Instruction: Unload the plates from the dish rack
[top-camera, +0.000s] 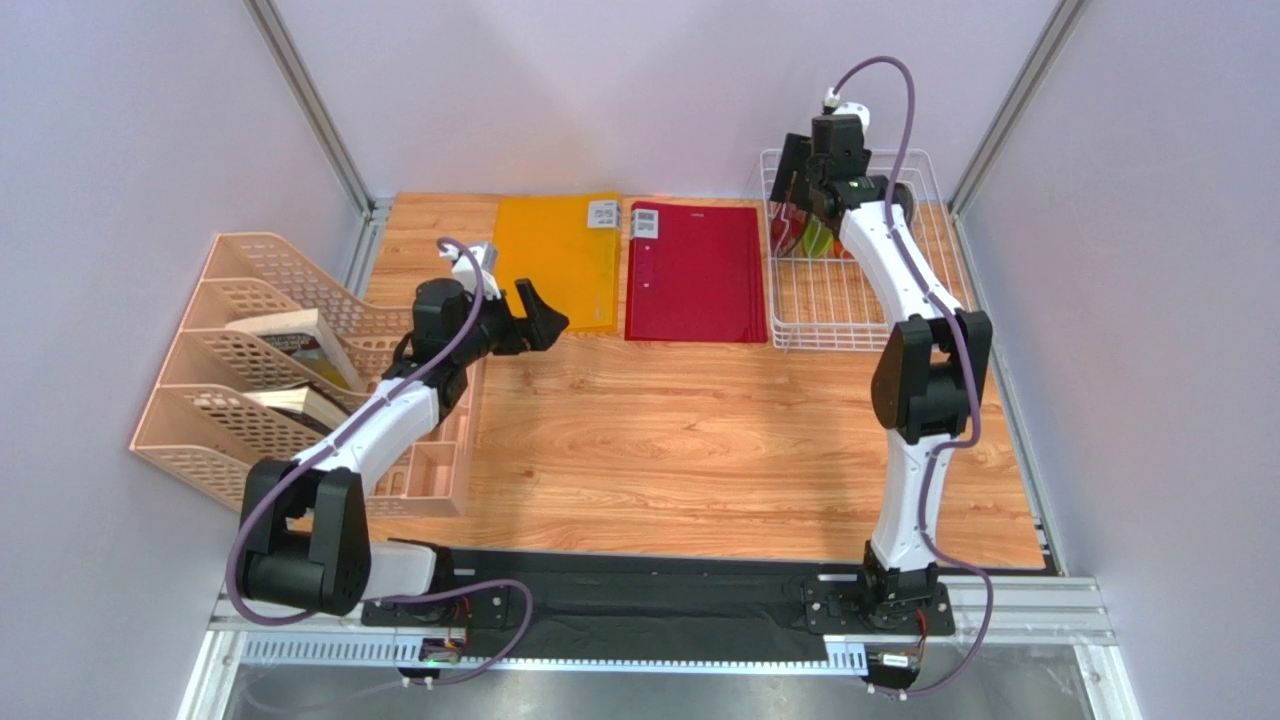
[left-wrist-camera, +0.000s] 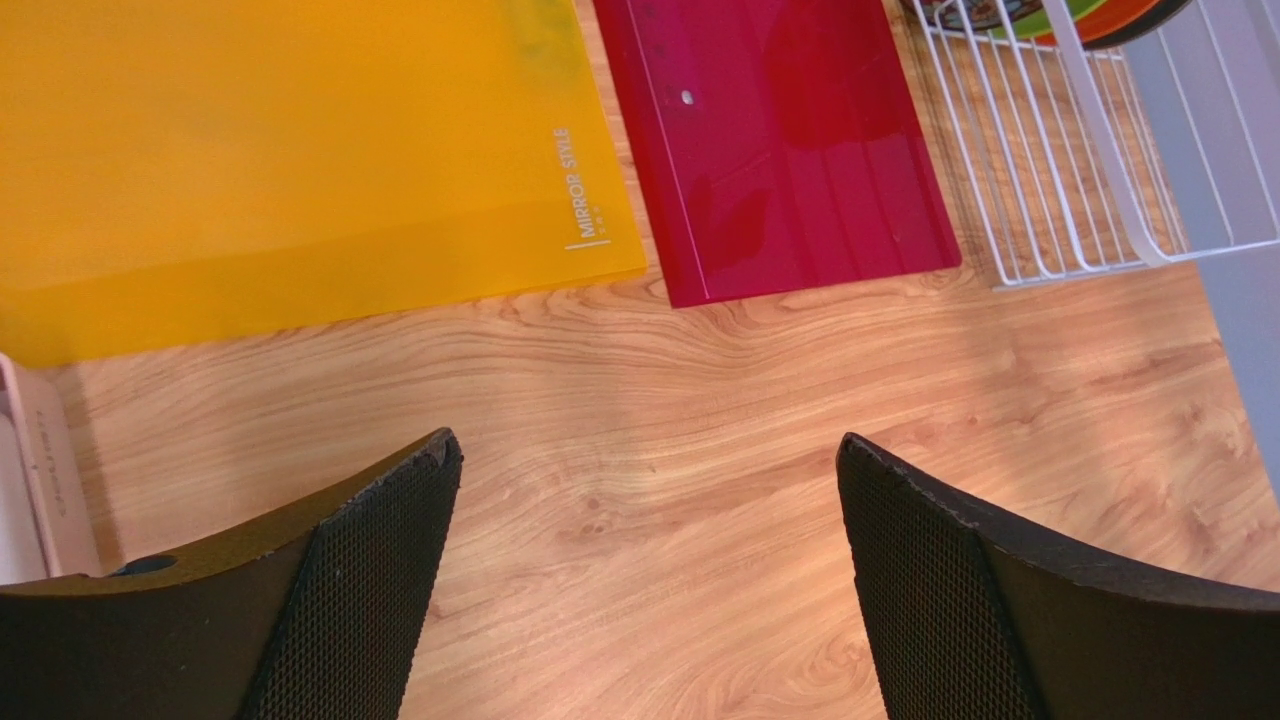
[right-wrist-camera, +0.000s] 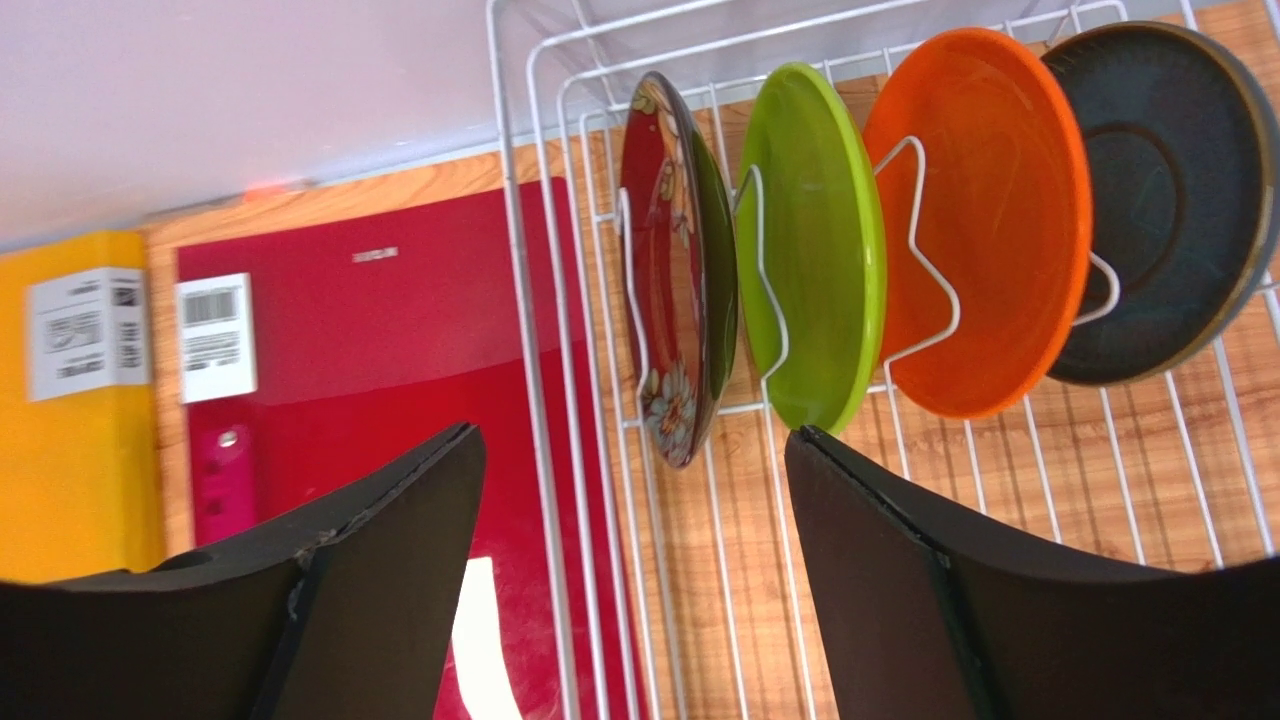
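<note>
Red floral, lime, orange, grey plates (right-wrist-camera: 812, 248) stand upright in white rack (top-camera: 849, 308); both jaws wide

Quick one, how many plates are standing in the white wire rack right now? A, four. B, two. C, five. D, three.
A: the right wrist view shows four standing on edge in the dish rack, namely the dark red floral plate, the lime green plate, the orange plate and the dark grey-teal plate.
</note>
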